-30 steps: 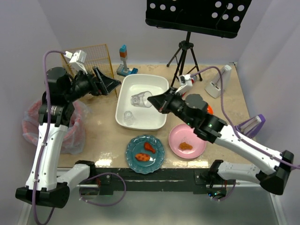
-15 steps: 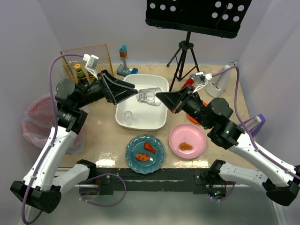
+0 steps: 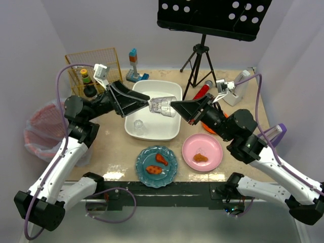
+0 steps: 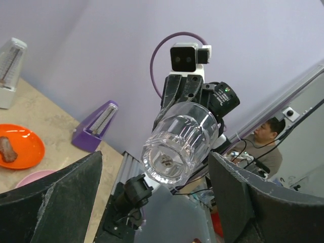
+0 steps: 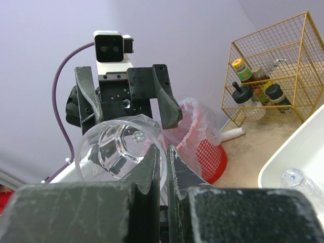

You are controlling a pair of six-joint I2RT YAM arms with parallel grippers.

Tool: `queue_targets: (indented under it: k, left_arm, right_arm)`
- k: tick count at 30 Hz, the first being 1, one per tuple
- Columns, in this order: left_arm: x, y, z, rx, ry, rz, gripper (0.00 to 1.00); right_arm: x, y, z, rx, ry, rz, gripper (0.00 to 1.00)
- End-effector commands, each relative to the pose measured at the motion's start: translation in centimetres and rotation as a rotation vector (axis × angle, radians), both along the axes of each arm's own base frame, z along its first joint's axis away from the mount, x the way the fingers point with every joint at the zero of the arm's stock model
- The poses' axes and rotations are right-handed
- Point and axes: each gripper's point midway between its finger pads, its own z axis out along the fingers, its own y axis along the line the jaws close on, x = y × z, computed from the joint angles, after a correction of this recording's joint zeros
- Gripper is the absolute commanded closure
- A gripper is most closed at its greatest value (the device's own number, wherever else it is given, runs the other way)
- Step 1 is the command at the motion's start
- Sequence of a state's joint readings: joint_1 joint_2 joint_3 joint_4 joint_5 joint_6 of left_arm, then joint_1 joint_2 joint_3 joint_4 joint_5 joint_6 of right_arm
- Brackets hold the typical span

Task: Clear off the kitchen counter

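Note:
My right gripper is shut on the rim of a clear drinking glass and holds it on its side, high above the white tub on the beige kitchen counter. In the right wrist view its fingers pinch the glass wall. My left gripper is wide open and faces the glass's base from the left. In the left wrist view the glass hangs between and just beyond its spread fingers. A second glass lies in the tub.
A blue plate and a pink plate with food sit at the front. An orange plate, a wire basket of bottles, a bagged red bin, a tripod stand, a purple metronome and a white one surround the tub.
The right gripper has lifted the glass out of the tub and drawn it up and right. The left arm has swung in from the basket and now faces the glass with open jaws.

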State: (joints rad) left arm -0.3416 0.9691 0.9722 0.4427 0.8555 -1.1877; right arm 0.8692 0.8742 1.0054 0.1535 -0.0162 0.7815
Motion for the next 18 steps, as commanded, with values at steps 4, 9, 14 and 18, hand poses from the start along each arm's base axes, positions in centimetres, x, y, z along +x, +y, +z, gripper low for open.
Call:
queue_targets:
  k: [4, 9, 14, 18]
  left_arm:
    - [-2.8, -0.4, 2.2, -0.085, -0.077, -0.089, 0.09]
    - [-3.3, -1.5, 1.9, -0.091, -0.067, -0.127, 0.09]
    - [-3.5, -2.0, 1.7, -0.094, -0.063, -0.14, 0.11]
    - [-3.4, -2.3, 1.6, -0.099, -0.06, -0.145, 0.21]
  right_arm:
    - [-1.1, -0.6, 2.4, 0.072, -0.065, 0.029, 1.0]
    - [-1.1, -0.5, 2.3, 0.073, -0.063, 0.033, 1.0]
    - [-1.3, -0.4, 2.4, 0.078, -0.067, 0.043, 1.0]
    - [-1.2, -0.3, 2.3, 0.073, -0.068, 0.044, 1.0]
